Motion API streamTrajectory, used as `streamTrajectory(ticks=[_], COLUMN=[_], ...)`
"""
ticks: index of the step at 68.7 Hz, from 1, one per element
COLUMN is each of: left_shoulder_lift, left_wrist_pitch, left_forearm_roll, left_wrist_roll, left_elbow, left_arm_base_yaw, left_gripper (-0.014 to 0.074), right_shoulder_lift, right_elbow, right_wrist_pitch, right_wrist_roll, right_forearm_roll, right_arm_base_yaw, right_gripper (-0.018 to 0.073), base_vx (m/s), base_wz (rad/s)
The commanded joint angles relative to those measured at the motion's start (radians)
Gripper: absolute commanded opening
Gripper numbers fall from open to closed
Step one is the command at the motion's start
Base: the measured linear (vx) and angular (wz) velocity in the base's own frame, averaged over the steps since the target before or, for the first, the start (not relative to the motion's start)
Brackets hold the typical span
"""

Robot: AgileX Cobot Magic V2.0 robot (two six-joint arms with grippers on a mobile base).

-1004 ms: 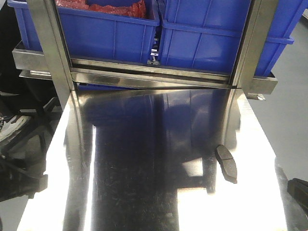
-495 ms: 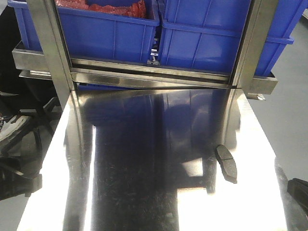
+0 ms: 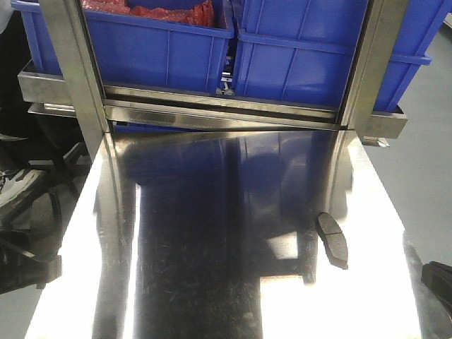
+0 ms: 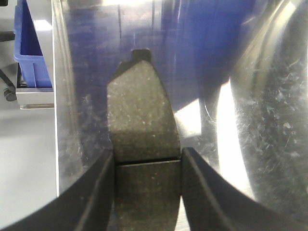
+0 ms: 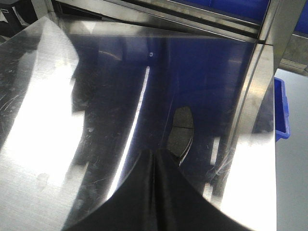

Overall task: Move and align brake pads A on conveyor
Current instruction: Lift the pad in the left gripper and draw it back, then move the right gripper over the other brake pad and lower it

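Held brake pad [image 4: 139, 110], dark, speckled and crossed by a centre groove, sits between the fingers of the left gripper [image 4: 147, 154], which press on its two long edges by the groove. It is over the steel table [image 4: 269, 120], near the table's edge. A loose brake pad [image 3: 332, 240] lies flat on the table close to its right edge. The right gripper [image 5: 155, 159], fingers pressed together on nothing, hangs over the table just short of that pad. Blue bins [image 3: 162, 49] stand beyond the table's far end.
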Motion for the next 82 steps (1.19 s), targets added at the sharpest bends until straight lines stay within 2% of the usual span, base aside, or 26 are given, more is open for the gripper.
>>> streamTrajectory(ticks=[1,17,24,32,42,47,52,58,65,69,82], left_shoulder_lift=[-0.013,-0.013,-0.013,-0.013,-0.013,-0.013,-0.013,-0.013,-0.013,-0.013,-0.013], left_wrist_pitch=[-0.078,-0.078,-0.078,-0.078,-0.078,-0.078,-0.078,-0.078,-0.078,-0.078,-0.078], left_forearm_roll=[0.008,0.008,0.008,0.008,0.008,0.008,0.008,0.008,0.008,0.008,0.008], left_wrist_roll=[0.0,0.0,0.0,0.0,0.0,0.0,0.0,0.0,0.0,0.0,0.0], left_elbow=[-0.027,-0.027,-0.027,-0.027,-0.027,-0.027,-0.027,-0.027,-0.027,-0.027,-0.027], left_arm_base_yaw=[0.002,0.002,0.002,0.002,0.002,0.002,0.002,0.002,0.002,0.002,0.002], left_gripper=[0.0002,0.0002,0.0002,0.0002,0.0002,0.0002,0.0002,0.0002,0.0002,0.0002,0.0002], right_shoulder_lift=[0.009,0.009,0.009,0.009,0.009,0.009,0.009,0.009,0.055,0.114,0.345], right_elbow=[-0.027,-0.027,-0.027,-0.027,-0.027,-0.027,-0.027,-0.027,-0.048,-0.079,-0.241], right_wrist_pitch=[-0.074,-0.081,-0.08,-0.08,-0.073,-0.075,-0.08,-0.084,-0.073,-0.065,-0.003], right_wrist_roll=[-0.007,-0.004,-0.004,-0.004,-0.004,-0.004,-0.004,0.017,0.112,0.159,0.205], right_forearm_roll=[-0.01,-0.005,-0.005,-0.006,-0.01,-0.01,-0.008,0.002,-0.007,-0.014,-0.015], right_arm_base_yaw=[-0.004,-0.004,-0.004,-0.004,-0.004,-0.004,-0.004,-0.004,-0.004,-0.004,-0.004], right_gripper=[-0.001,0.0001,0.0072,0.0244,0.0561,0.0664,0.0729,0.0724,0.0713,0.0702,0.0667], base_vx=[0.0,0.0,0.0,0.0,0.0,0.0,0.0,0.0,0.0,0.0,0.0], base_wz=[0.0,0.0,0.0,0.0,0.0,0.0,0.0,0.0,0.0,0.0,0.0])
